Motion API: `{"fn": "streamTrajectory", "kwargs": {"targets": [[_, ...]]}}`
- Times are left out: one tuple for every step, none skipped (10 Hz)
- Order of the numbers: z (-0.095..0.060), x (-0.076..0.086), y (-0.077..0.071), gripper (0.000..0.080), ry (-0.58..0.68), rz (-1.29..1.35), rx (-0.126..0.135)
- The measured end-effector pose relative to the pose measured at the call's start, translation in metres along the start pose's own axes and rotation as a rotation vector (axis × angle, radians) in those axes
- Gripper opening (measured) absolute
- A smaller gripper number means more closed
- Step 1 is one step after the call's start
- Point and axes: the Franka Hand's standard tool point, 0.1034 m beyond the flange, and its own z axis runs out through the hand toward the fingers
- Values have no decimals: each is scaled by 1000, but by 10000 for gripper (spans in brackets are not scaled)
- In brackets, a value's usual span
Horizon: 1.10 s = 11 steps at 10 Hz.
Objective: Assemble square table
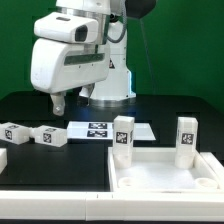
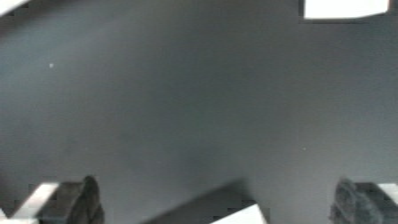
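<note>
The square table top (image 1: 160,182) lies at the front of the exterior view's right, rim up. Two legs stand upright in its far corners, one on the left (image 1: 123,138) and one on the right (image 1: 186,140). Two loose legs lie on the black table at the exterior view's left, one further left (image 1: 13,131) and one nearer the middle (image 1: 48,135). My gripper (image 1: 57,103) hangs above the table just behind the nearer loose leg. In the wrist view my gripper (image 2: 217,200) is open, its fingers (image 2: 71,202) wide apart with dark table and a white corner between them.
The marker board (image 1: 100,130) lies flat between the loose legs and the table top. The robot base (image 1: 108,90) stands behind it. A white edge (image 1: 3,158) shows at the exterior view's far left. In the wrist view a white corner (image 2: 242,214) and a white patch (image 2: 347,8) sit at the edges.
</note>
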Motion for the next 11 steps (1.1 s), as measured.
{"fn": "streamTrajectory", "kwargs": {"targets": [[1,-2,0,649,-1,3,2],[3,-2,-1,649,2,9,-4],[14,-4,-11,649,10,12,-19],[25,-12,-30,649,17,11,-25],[37,-23,-46,649,18,48,-23],[49,-22,-60,649,1,73,-8],[58,-20,-68,649,-29,73,12],[54,-20,-64,649,-66,68,43],[50,-14,-62,649,-97,92,63],[52,-5,-67,649,-142,104,75],[54,1,-72,649,-219,88,98]]}}
